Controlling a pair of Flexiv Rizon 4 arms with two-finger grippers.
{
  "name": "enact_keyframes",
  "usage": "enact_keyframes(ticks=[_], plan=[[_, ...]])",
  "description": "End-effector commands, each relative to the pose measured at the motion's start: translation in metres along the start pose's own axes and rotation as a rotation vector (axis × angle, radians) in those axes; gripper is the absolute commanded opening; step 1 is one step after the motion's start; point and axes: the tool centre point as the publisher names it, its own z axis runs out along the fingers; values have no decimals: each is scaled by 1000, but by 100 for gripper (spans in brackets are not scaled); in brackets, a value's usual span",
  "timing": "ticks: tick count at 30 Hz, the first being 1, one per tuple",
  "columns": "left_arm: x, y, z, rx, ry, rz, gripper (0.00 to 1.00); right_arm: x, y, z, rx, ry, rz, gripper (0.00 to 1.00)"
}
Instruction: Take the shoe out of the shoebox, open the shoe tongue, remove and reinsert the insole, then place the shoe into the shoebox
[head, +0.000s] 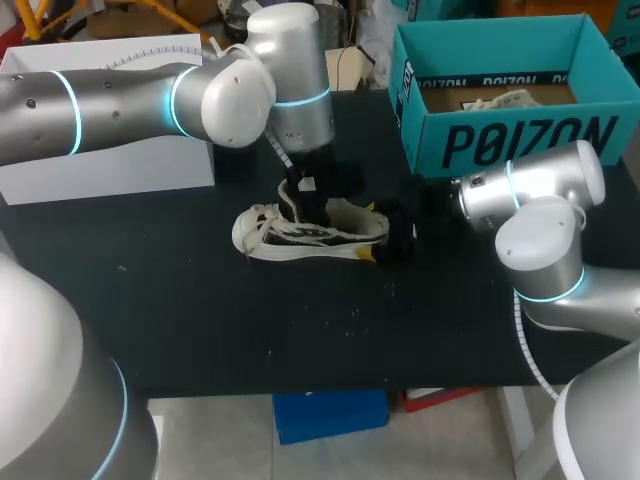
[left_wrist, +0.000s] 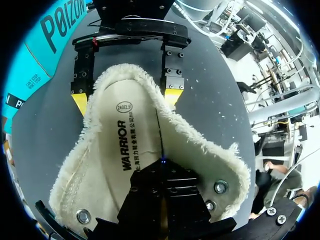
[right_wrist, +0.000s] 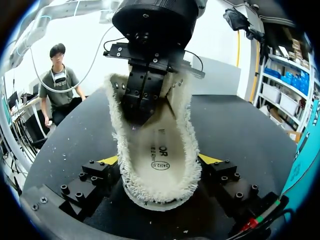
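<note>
1. One shoe sits in the middle of the worktop, heel toward the right edge.
2. Right gripper clamps the heel from both sides.
3. Left gripper reaches down into the shoe's opening; it is closed.
4. Shoebox stands at the far right corner.

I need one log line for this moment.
shoe: on table, outside shoebox | right pincer: shut on shoe | left pincer: inside shoe
</note>
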Motion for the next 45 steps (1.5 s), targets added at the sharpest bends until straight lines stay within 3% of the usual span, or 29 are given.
enact_keyframes(ticks=[1, 16, 17, 19, 20, 25, 27, 32, 35, 39, 42, 45], plan=[[-2, -2, 12, 0, 5, -2, 0, -3, -1, 0, 1, 0, 2, 0], [-2, -2, 12, 0, 5, -2, 0, -3, -1, 0, 1, 0, 2, 0], [-3, -1, 11, -4, 0, -10, 4, -3, -1, 0, 1, 0, 2, 0], [-5, 1, 12, -48, -12, -23, 42, -3, -1, 0, 1, 0, 2, 0], [-5, 1, 14, -68, -19, -28, 47, -3, -1, 0, 1, 0, 2, 0], [-8, 6, 25, -163, -39, -66, 37, -3, -1, 0, 1, 0, 2, 0], [-10, 9, 28, -193, -56, -89, 39, -3, -1, 0, 1, 0, 2, 0], [-12, 16, 30, -320, -213, -160, 39, -3, -1, 0, 1, 0, 2, 0], [-10, 21, 26, -344, -347, -198, 44, -3, -1, 0, 1, 0, 2, 0], [-10, 27, 24, -401, -489, -220, 35, -3, -1, 0, 1, 0, 2, 0], [-9, 30, 23, -451, -577, -213, 46, -3, -1, 0, 1, 0, 2, 0], [-9, 32, 22, -497, -659, -211, 45, -3, -1, 0, 1, 0, 2, 0]])
